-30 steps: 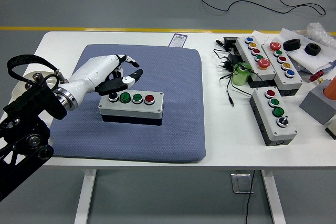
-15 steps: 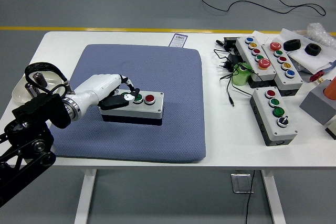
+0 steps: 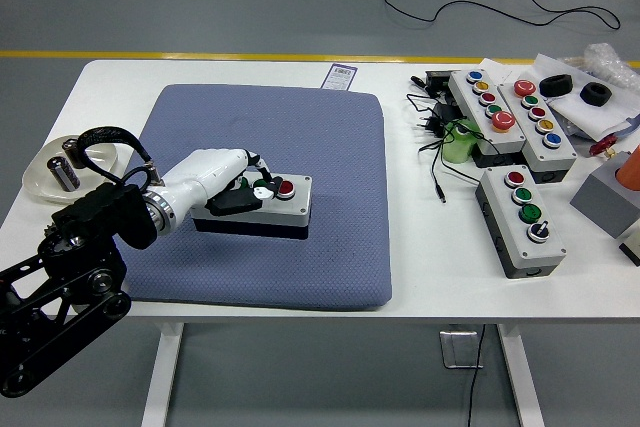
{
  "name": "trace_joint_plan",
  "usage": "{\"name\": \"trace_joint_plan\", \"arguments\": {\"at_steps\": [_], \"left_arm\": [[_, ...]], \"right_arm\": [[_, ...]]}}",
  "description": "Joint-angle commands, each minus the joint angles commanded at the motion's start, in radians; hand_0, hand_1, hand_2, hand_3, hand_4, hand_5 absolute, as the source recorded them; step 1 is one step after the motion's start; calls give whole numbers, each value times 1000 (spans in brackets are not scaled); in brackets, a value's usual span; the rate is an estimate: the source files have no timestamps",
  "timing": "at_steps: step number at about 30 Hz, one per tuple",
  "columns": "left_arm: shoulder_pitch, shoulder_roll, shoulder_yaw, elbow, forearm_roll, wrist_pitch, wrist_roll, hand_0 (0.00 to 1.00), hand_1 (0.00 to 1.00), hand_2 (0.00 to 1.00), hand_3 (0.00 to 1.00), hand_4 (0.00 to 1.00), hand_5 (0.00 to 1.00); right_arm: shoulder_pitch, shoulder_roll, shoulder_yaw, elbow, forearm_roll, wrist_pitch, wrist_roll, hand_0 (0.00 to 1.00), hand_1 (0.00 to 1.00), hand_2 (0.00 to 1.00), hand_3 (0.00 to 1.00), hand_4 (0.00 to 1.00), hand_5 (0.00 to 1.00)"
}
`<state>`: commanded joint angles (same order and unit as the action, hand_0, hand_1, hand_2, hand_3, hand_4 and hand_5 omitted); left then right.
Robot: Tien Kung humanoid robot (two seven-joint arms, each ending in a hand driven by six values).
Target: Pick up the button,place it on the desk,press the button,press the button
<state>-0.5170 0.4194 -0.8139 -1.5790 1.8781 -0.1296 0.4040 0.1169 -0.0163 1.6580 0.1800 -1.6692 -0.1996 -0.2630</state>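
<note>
The button box (image 3: 262, 205) sat on the blue mat (image 3: 300, 147), nearer its front-left part, with bare mat open to its right and behind. The left hand (image 3: 225, 182) lay over the box's left end, fingers (image 3: 262, 190) curled narrow onto the buttons, grasping nothing.

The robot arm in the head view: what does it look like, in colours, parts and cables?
Only the left arm shows. It is built from black, blocky links with round joints. A silver ring joins the wrist to the left hand, which has a glossy white shell and black finger parts. A black cable loops above the wrist. No markings are readable.
</note>
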Motion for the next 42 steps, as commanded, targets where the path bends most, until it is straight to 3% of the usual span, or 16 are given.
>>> {"name": "trace_joint_plan", "arguments": {"at_steps": [10, 15, 18, 28, 42], "left_arm": [[-4, 0, 10, 49, 34, -17, 7, 2, 2, 2, 676, 561, 976], [0, 6, 17, 49, 36, -75, 17, 2, 2, 2, 676, 561, 976], [0, 8, 22, 48, 38, -86, 20, 2, 2, 2, 673, 561, 975], [-12, -12, 6, 28, 37, -19, 1, 2, 2, 2, 682, 561, 984], [-35, -53, 38, 50, 25, -14, -3, 2, 2, 2, 685, 559, 991]], "right_arm": [[-1, -1, -4, 0, 3, 0, 2, 652, 654, 677, 594, 436, 291], [0, -1, -4, 0, 4, 0, 2, 652, 654, 677, 594, 436, 291], [0, -1, -4, 0, 3, 0, 1, 653, 654, 677, 594, 435, 291], [1, -1, -4, 0, 1, 1, 0, 653, 653, 677, 594, 436, 292], [1, -1, -9, 0, 3, 0, 1, 653, 654, 677, 594, 435, 291]]}}
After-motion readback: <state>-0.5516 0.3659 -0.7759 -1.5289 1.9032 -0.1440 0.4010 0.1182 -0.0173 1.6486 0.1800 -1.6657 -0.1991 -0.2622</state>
